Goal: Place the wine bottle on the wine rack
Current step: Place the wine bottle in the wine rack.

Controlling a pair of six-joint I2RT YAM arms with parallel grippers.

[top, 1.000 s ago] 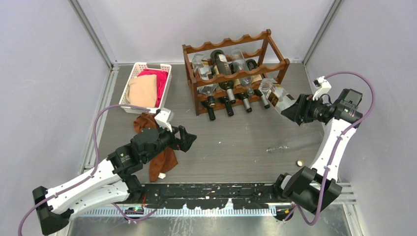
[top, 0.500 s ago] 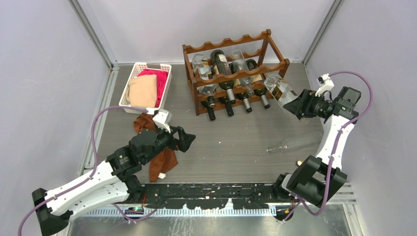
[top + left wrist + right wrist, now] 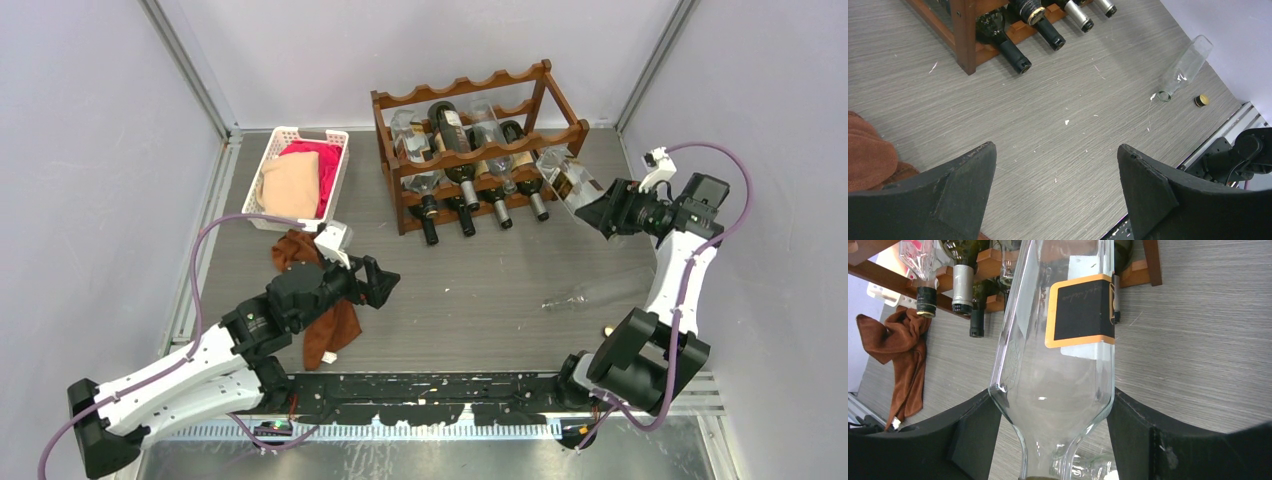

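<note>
Top view alone takes in the whole grey wood-grain table (image 3: 470,290), w/ the wine rack (image 3: 465,88) at upper centre: dark red-brown wood, wavy scalloped rails, several bottles lying in it, necks toward the lower edge. A white slatted plastic basket (image 3: 310,131) at upper left holds pink & tan fabric. The wine bottle (image 3: 565,185) is at the rack's right end, off the table & tilted, base toward the rack; can't tell if it touches a rail. Right wrist view gives it close up: clear see-through glass, black label w/ orange border, right gripper (image 3: 1053,400) clamped on its shoulder, 1 finger each side. Left gripper (image 3: 1056,150) is spread wide, holding nothing, over bare table by a rust-brown cloth (image 3: 335,325). Left wrist view shows a 2nd clear bottle (image 3: 1185,67) lying at upper right, w/ a small gold cap (image 3: 1201,100) beside it.
</note>
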